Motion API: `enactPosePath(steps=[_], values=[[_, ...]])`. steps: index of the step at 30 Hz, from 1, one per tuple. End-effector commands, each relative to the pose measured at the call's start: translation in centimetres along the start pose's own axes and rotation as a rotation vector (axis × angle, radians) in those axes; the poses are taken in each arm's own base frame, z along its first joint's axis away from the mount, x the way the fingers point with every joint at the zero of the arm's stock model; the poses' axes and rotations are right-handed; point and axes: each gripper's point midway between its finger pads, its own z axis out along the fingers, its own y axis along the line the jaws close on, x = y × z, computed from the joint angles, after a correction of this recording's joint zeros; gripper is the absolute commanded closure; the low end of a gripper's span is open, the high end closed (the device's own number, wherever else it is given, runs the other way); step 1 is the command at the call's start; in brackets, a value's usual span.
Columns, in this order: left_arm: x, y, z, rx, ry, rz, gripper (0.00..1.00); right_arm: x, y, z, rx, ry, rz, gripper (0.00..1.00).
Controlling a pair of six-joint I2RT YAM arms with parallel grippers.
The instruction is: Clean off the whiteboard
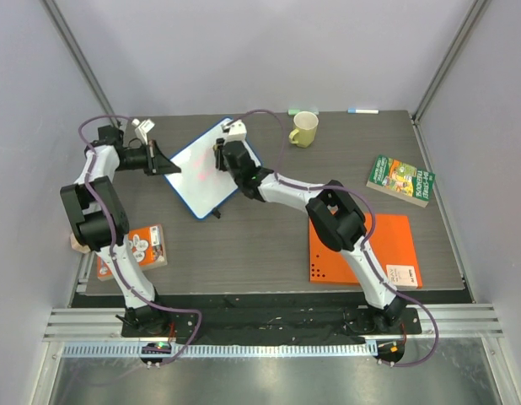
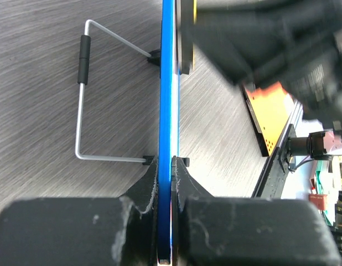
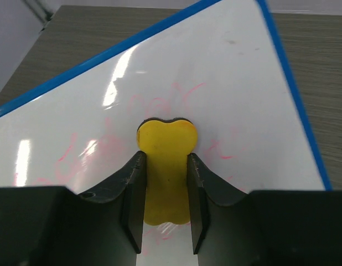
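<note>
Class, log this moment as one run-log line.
left jaws: shut on whiteboard rim | right jaws: gripping yellow eraser against its face | red marks: faint, visible | task: unfinished

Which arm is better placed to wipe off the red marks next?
Right. The right gripper holds the eraser against the whiteboard, on its red marks; the left gripper is shut on the rim, steadying it.

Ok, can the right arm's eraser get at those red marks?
Probably yes: right gripper holds the yellow eraser on the whiteboard, red marks bare beside it; left gripper only clamps the edge.
</note>
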Motion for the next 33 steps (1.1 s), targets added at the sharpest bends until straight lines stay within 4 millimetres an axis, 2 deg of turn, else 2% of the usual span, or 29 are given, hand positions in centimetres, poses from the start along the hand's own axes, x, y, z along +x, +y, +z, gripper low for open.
enactPosePath(steps=[1,6,7,8,10,12,14,17,21,22,25,28,29,31,32,33], values=[[0.3,2.3,-0.7,-0.151,0.069,0.135,1.0,6.1,-9.4,1.1,0.242,0.164,-0.086,0.99],[0.4,1.8,-0.7,-0.147,0.077,0.124,1.0,7.7,-4.9,-0.4,0.089,0.21,-0.098,0.99],[0.4,1.7,-0.7,-0.144,0.076,0.122,1.0,8.1,-2.9,-1.0,0.041,0.212,-0.105,0.99],[0.4,1.7,-0.7,-0.144,0.077,0.12,1.0,8.9,-2.0,-1.5,0.006,0.228,-0.115,0.99],[0.5,1.6,-0.6,-0.136,0.078,0.117,1.0,9.7,1.6,-2.7,-0.082,0.232,-0.137,0.99],[0.5,1.4,-0.6,-0.131,0.079,0.115,1.0,10.7,4.2,-3.7,-0.163,0.252,-0.145,0.99],[0.5,1.3,-0.6,-0.127,0.082,0.111,1.0,11.7,6.8,-5.0,-0.218,0.26,-0.139,0.99],[0.7,1.2,-0.6,-0.118,0.084,0.106,1.0,13.0,9.4,-6.4,-0.288,0.277,-0.102,0.99],[0.7,0.9,-0.5,-0.114,0.093,0.11,1.0,13.8,10.6,-6.6,-0.317,0.289,-0.073,0.99],[0.7,0.8,-0.5,-0.114,0.093,0.112,1.0,14.0,10.3,-6.4,-0.297,0.294,-0.075,0.99],[0.6,0.7,-0.6,-0.116,0.094,0.109,1.0,12.6,9.1,-5.0,-0.233,0.271,-0.089,0.99],[0.5,0.5,-0.6,-0.118,0.091,0.111,1.0,10.0,8.5,-3.8,-0.208,0.223,-0.083,0.99],[0.4,0.4,-0.7,-0.117,0.089,0.114,1.0,8.3,9.2,-3.3,-0.217,0.186,-0.11,0.99],[0.5,0.4,-0.5,-0.115,0.091,0.108,1.0,8.5,9.9,-2.6,-0.232,0.198,-0.135,0.99],[0.4,0.4,-0.5,-0.117,0.09,0.111,1.0,6.5,11.1,-2.1,-0.257,0.162,-0.13,0.98],[0.4,0.3,-0.4,-0.116,0.092,0.108,1.0,7.3,11.2,-1.8,-0.259,0.176,-0.139,0.99]])
